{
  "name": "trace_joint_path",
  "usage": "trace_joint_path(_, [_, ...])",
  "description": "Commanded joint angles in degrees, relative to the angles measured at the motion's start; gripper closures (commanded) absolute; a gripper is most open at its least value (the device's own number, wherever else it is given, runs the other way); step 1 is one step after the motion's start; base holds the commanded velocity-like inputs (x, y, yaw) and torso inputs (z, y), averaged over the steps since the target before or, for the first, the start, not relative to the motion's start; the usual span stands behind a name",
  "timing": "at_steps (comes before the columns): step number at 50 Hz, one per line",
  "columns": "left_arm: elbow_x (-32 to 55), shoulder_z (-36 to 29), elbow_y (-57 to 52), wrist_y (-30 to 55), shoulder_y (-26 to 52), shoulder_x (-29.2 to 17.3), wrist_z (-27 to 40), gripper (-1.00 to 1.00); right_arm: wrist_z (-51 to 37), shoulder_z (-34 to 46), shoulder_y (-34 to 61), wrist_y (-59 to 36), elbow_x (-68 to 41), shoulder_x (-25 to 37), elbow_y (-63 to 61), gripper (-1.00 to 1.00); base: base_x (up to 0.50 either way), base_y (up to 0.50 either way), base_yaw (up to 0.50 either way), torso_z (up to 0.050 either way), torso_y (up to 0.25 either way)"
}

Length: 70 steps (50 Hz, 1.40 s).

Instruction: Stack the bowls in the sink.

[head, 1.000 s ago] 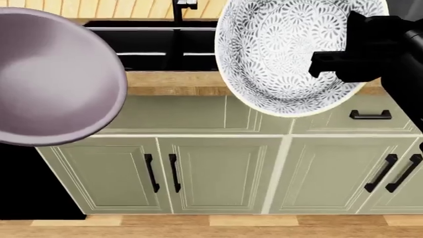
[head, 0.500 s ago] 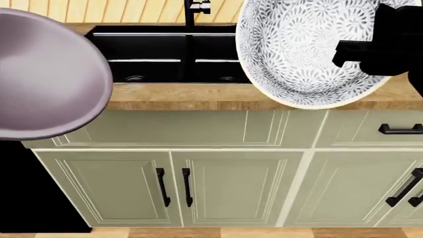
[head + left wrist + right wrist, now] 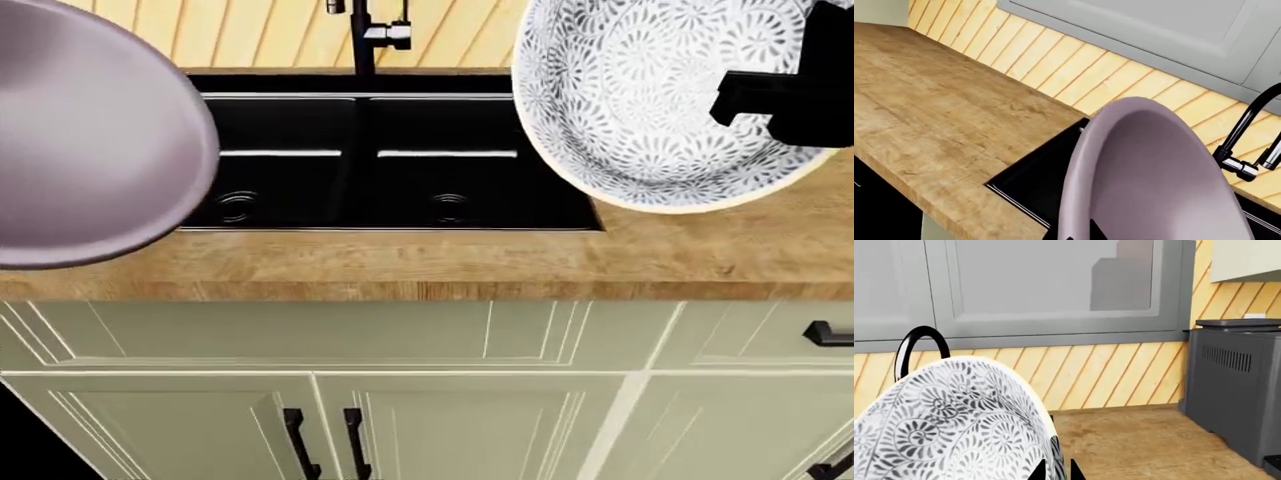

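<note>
Since a second ago my view has closed on the sink (image 3: 387, 160); both basins show. I should lower the mauve bowl (image 3: 80, 140) first, level, then nest the patterned bowl (image 3: 641, 90). My right hand (image 3: 767, 100) pinches its rim; the left hand is hidden, bowl held aloft.

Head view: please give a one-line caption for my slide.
Mauve bowl and patterned white bowl held above the black double sink.
</note>
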<state>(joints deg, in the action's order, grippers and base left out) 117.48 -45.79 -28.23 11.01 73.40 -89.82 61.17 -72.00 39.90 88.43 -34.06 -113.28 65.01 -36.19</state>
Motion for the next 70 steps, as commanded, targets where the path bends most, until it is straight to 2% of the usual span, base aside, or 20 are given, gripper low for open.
trace_joint_path(1, [-0.56,1.18,0.13,-0.57,7.4,-0.17,0.28,1.0,0.4,-0.81,1.83,-1.58,0.65,-0.67,0.23,1.0,0.0,0.0,0.0,0.0,0.0])
trace_joint_path(7, [-0.76,1.1,0.56,-0.8,7.04,-0.17,-0.24,1.0,0.33,-0.27,2.41,-2.74,0.61,-1.27,0.53,1.0,0.0,0.05,0.0,0.0,0.002])
trace_joint_path(46, [-0.29,2.39,-0.06,-0.71,6.49,-0.17,0.28,1.0,2.65,0.6,-0.09,-2.55,1.34,-2.59,0.53,1.0,0.0,0.45,0.0,0.0,0.002])
trace_joint_path(70, [0.05,3.32,0.03,-0.25,6.26,-0.17,0.21,1.0,4.14,1.08,-2.55,-1.07,-1.95,-2.92,2.84,1.0,0.0,0.0,0.0,0.0,0.001])
